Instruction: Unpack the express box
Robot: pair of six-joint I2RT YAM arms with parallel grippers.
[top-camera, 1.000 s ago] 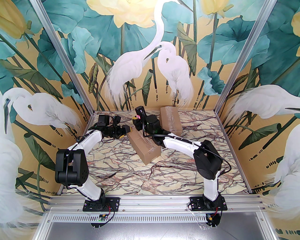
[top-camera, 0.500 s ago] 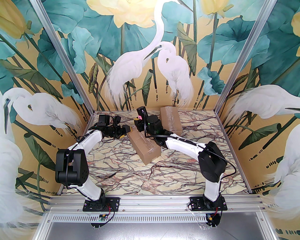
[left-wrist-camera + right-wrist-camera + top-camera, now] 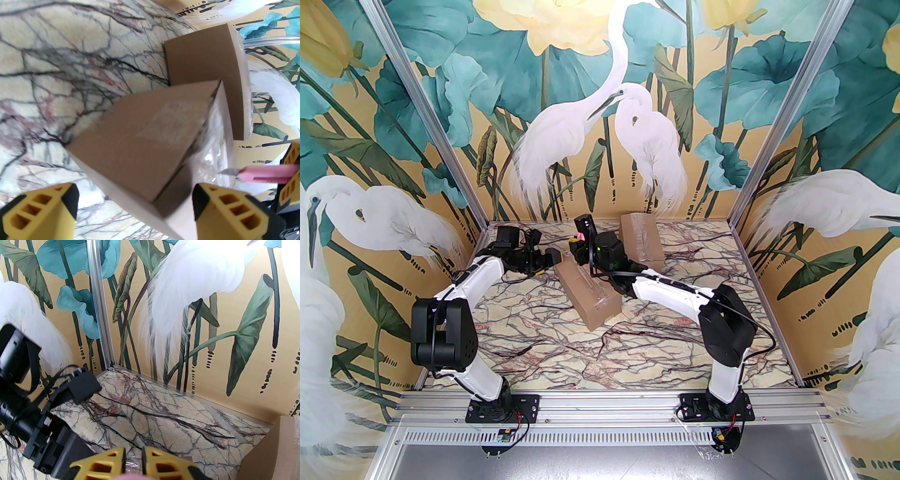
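Note:
A taped brown express box [image 3: 588,295] lies slantwise mid-table. Its far end [image 3: 145,145] sits at the yellow fingers [image 3: 39,211] of my left gripper [image 3: 551,258], which is open, with marble floor showing beside one finger. My right gripper [image 3: 576,238] hovers over the box's far end, shut on a pink utility knife [image 3: 264,175]. The knife's short blade [image 3: 227,172] points at the clear tape on the box top. In the right wrist view my right gripper [image 3: 132,462] has its fingers nearly together, with a pink sliver at the bottom edge.
A second taped brown box [image 3: 642,241] stands at the back near the wall, also visible as the farther box [image 3: 204,61] and at a corner [image 3: 274,451]. Painted walls close in the marble table [image 3: 600,347] on three sides. The left arm's wrist [image 3: 35,404] is close to my right gripper.
My left gripper's jaws have widened around the box end and its wrist has drawn slightly back. The right arm has shifted a little to the right, still holding the knife.

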